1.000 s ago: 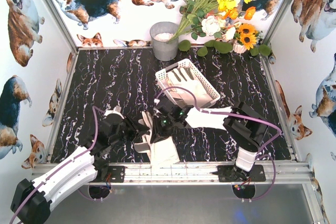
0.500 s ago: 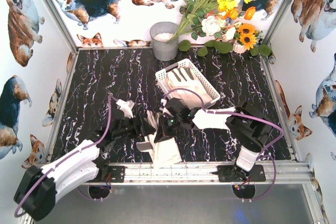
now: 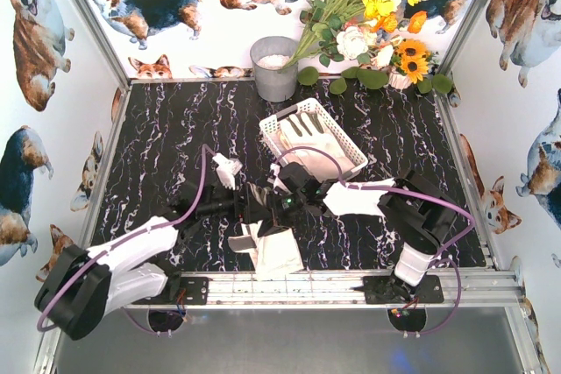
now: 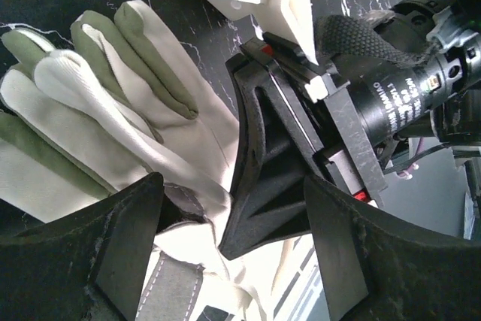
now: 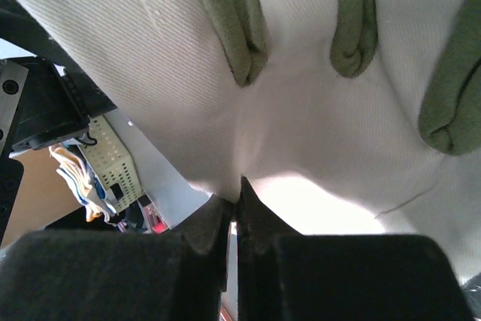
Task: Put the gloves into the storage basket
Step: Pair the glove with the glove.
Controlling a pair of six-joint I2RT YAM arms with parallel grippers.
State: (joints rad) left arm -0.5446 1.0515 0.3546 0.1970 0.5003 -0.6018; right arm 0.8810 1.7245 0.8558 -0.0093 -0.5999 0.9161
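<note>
Gloves: a loose pile, cream with olive-grey finger panels, lies on the counter near the front edge, between my two arms. In the left wrist view the glove fingers are bunched over the dark surface.

Basket: white with lattice walls. It sits at an angle behind the pile and apart from it. A stored glove lies inside.

Right pincer: fully closed. It is pinching a fold of cream fabric of the gloves, just below the point where the glove fingers branch. The fabric fills the right wrist view above the tips. I cannot tell whether the pinched part is clear of the counter.

Left pincer: wide, holding nothing. Its pads stand well apart, and the black body of my right pincer sits in the gap between them. The glove fingers lie beside one pad and run behind it. I cannot tell whether that pad touches the fabric.

From above, both pincers meet over the far end of the pile, the left coming from the left side and the right from the right side.

Bucket: grey and round, at the back wall, with flowers beside it.
</note>
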